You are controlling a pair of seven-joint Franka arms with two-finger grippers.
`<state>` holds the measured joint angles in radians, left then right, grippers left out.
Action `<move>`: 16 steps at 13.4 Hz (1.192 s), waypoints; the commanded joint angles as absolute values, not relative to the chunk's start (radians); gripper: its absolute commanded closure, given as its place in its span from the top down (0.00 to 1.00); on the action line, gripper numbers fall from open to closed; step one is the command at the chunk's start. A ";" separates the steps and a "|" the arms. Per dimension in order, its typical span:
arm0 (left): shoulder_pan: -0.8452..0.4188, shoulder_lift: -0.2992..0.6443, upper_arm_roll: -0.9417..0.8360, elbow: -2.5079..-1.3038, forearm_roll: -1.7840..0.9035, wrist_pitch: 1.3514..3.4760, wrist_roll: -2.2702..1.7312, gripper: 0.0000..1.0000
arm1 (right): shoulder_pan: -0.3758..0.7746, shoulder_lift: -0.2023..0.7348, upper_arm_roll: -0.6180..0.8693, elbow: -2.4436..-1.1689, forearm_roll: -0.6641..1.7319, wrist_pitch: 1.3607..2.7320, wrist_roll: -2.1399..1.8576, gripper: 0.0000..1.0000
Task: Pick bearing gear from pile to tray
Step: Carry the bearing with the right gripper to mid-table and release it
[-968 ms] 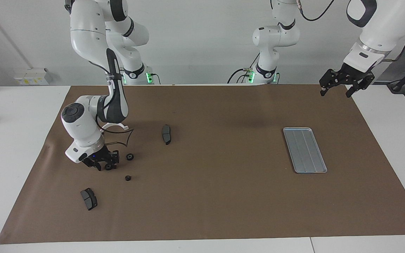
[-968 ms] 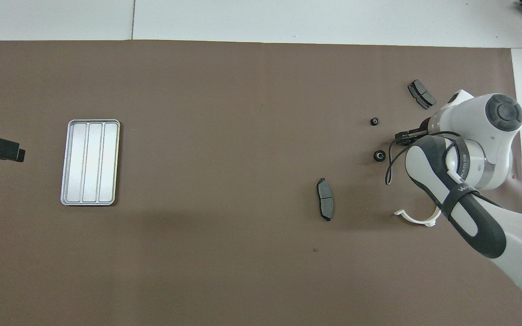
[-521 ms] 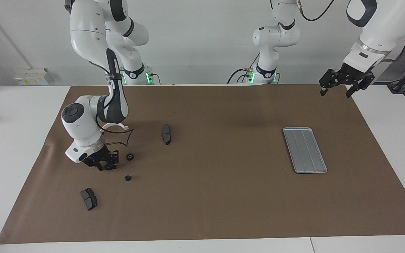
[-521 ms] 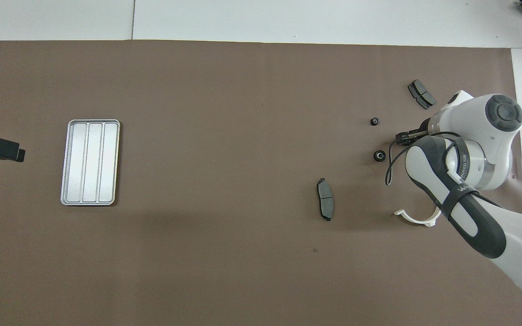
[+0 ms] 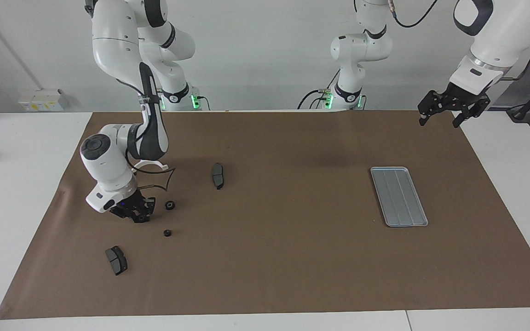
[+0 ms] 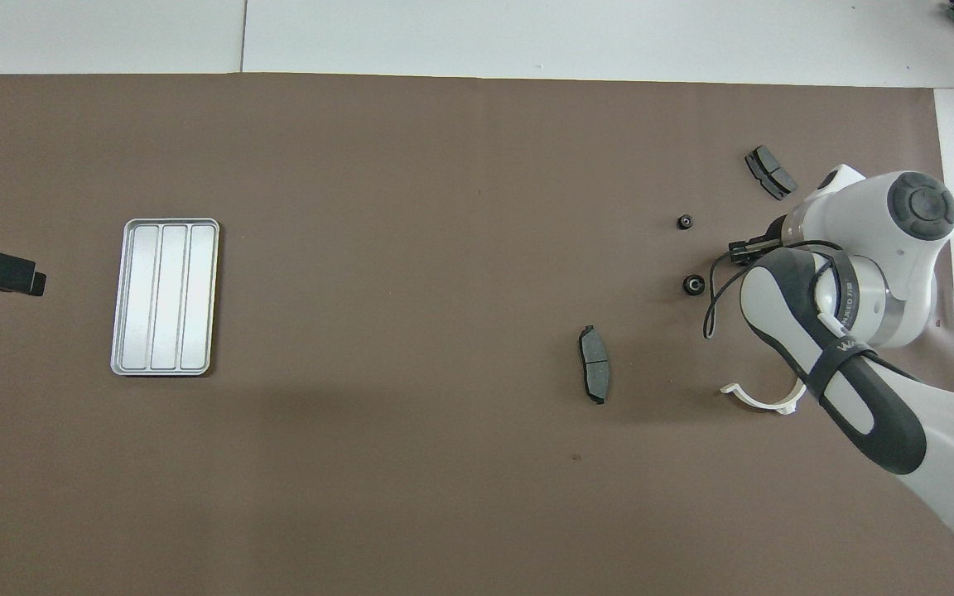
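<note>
The loose pile of small parts lies scattered at the right arm's end of the brown paper mat [image 5: 283, 257]. Two tiny black round gears sit on it near each other: the nearer gear [image 5: 169, 205] and the farther gear [image 5: 167, 233], named by their distance from the robots.

The right claw [image 5: 137, 214] is down at mat level just beside the nearer gear, toward the right arm's end. A small dark round piece shows right at its tip, but I cannot tell whether the claw has closed on it or how wide it stands.

One dark grey brake pad [image 5: 218, 175] lies on the tray's side of the gears. A second dark grey brake pad [image 5: 116, 260] is the part farthest from the robots, still well inside the mat's edge. The white half-ring bracket [image 5: 150, 164] lies closest to the robots, partly under the right arm's elbow.

A wide stretch of bare mat runs between the pile and the flat silver-grey ridged metal tray [image 5: 398, 195]. The tray sits toward the left arm's end with its rim well inside the mat's border.

The left claw [image 5: 446, 115] waits in the air over the mat's edge at that end, spread wide and holding nothing. White tabletop [image 5: 16, 184] borders the mat.
</note>
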<state>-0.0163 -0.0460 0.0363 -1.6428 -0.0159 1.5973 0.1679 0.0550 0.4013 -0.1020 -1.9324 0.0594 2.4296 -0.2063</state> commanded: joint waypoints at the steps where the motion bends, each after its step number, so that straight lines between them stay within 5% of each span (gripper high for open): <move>1: -0.005 -0.071 0.031 -1.666 -0.026 1.591 0.164 1.00 | 0.054 0.387 -0.097 -1.934 0.077 2.405 -0.238 0.00; 7: -0.003 -0.071 0.031 -1.666 -0.026 1.591 0.164 1.00 | 0.190 0.341 -0.094 -1.709 0.077 2.175 -0.025 0.00; 16: -0.003 -0.071 0.031 -1.666 -0.026 1.591 0.164 1.00 | 0.570 0.431 -0.094 -1.658 0.068 2.325 0.573 0.00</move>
